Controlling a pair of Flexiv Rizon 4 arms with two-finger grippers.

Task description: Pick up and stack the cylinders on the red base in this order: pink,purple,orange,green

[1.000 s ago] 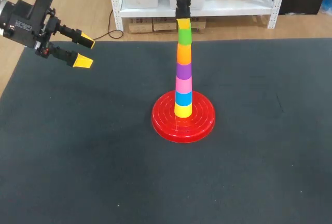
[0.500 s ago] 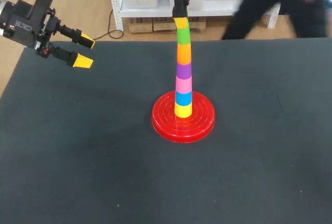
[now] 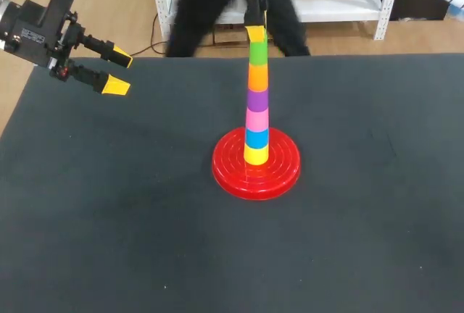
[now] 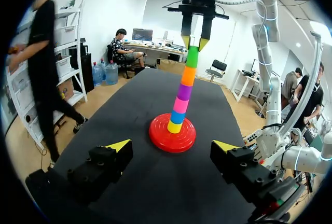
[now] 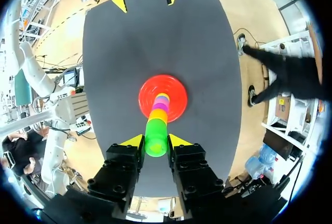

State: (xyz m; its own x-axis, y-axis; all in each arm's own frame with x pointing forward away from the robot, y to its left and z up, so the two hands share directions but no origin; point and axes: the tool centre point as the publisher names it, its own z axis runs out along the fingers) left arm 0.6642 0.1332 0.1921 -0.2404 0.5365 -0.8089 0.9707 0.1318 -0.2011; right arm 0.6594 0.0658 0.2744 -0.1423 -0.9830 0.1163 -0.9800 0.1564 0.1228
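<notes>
Nothing on the table has shifted in the last second. Your left gripper point(image 3: 119, 72) hangs where it was, spread wide and empty, above the dark mat point(image 3: 109, 219). Well ahead of it the red base point(image 3: 255, 172) carries the stack point(image 3: 256, 121), with the green cylinder point(image 3: 258, 51) on top. Your right gripper point(image 5: 156, 141) stays at that green top; it pinches it between its fingers.
</notes>
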